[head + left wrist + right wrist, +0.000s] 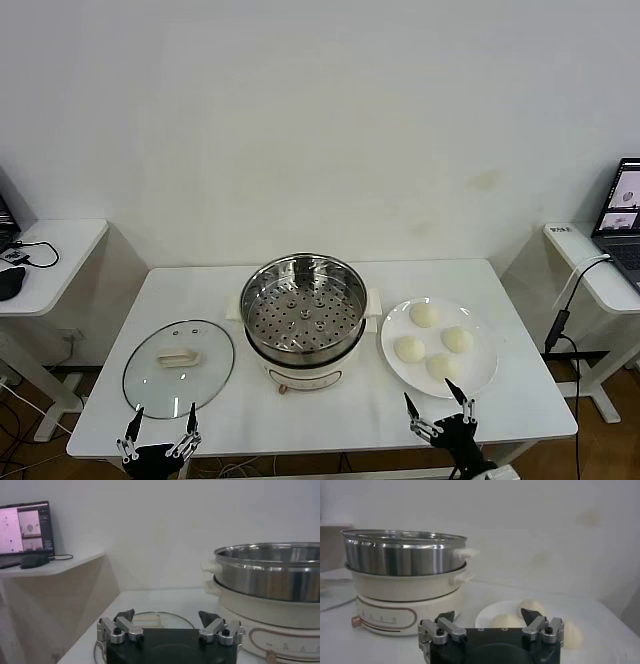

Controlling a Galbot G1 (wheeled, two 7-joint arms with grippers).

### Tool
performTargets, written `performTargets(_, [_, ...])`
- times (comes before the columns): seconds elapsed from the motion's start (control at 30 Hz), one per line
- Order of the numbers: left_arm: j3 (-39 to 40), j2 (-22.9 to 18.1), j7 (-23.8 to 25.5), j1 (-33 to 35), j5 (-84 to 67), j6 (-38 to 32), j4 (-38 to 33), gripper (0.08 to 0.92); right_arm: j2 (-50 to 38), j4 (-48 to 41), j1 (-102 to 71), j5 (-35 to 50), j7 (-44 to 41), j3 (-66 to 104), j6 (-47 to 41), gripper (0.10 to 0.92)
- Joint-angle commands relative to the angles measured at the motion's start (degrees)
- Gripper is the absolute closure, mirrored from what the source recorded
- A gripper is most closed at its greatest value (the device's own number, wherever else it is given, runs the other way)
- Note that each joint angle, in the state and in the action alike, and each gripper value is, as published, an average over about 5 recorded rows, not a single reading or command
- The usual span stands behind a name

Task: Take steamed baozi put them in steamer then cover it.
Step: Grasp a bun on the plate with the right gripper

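Note:
The steamer point(304, 312), a shiny steel pot with a perforated tray on a white base, stands mid-table with no buns in it; it also shows in the left wrist view point(270, 577) and the right wrist view point(405, 565). Several cream-white baozi point(424, 314) lie on a white plate point(487, 370) to its right, also seen in the right wrist view point(506, 621). The glass cover point(179, 366) with its cream handle lies flat to the left, also in the left wrist view point(150, 621). My left gripper point(162, 415) is open at the front edge near the cover. My right gripper point(438, 398) is open just before the plate.
A side desk point(45, 250) with cables stands at the far left. Another desk with a laptop point(622, 210) stands at the far right. The wall runs behind the table.

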Motion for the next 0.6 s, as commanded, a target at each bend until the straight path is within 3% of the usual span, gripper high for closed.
performTargets(0.03, [0.5, 0.2, -0.8, 0.2, 2.0, 6.2, -1.7, 0.177, -5.1, -0.4, 5.2, -11.6, 2.0, 5.1, -4.4, 0.203])
performTargets(0.17, [0.0, 0.2, -1.0, -0.3, 3.3, 6.2, -1.4, 0.177, -11.5, -2.2, 10.3, -18.1, 0.3, 7.5, -7.7, 0.203])
performTargets(0.37, [-1.0, 0.4, 2.3, -0.1, 5.9, 6.2, -2.0, 0.177, -23.3, -6.9, 20.0, -24.0, -9.1, 6.9, -14.1, 0.203])
performTargets(0.6, [-0.6, 0.0, 3.0, 0.4, 8.6, 5.2, -2.4, 0.177, -37.4, -16.2, 41.3, -23.9, -23.1, -8.0, -14.4, 0.203])
